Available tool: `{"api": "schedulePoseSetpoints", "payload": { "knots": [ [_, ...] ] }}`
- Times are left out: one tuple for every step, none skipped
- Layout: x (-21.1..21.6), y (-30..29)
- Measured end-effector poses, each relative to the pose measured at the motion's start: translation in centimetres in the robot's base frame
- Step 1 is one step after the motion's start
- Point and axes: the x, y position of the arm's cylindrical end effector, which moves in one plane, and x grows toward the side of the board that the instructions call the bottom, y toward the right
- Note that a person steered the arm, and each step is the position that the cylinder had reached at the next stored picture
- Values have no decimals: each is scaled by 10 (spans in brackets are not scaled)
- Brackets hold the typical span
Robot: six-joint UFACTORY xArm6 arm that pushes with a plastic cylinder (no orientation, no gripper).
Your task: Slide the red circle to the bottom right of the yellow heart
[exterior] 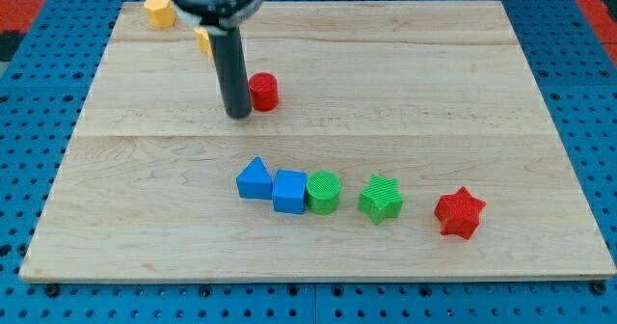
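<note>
The red circle sits on the wooden board in the upper middle of the view. My tip stands just to its left, touching or nearly touching it. A yellow block, mostly hidden behind the rod, lies up and to the left of the red circle; its shape cannot be made out. Another yellow block, a hexagon, sits near the board's top left corner.
A row of blocks lies in the lower middle: a blue triangle, a blue cube, a green circle, a green star and a red star. The board's edge runs along the view's bottom.
</note>
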Motion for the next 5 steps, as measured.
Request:
{"api": "schedulePoseSetpoints", "payload": {
  "knots": [
    [6,43],
    [-41,42],
    [-92,20],
    [-47,25],
    [33,-5]
  ]
}}
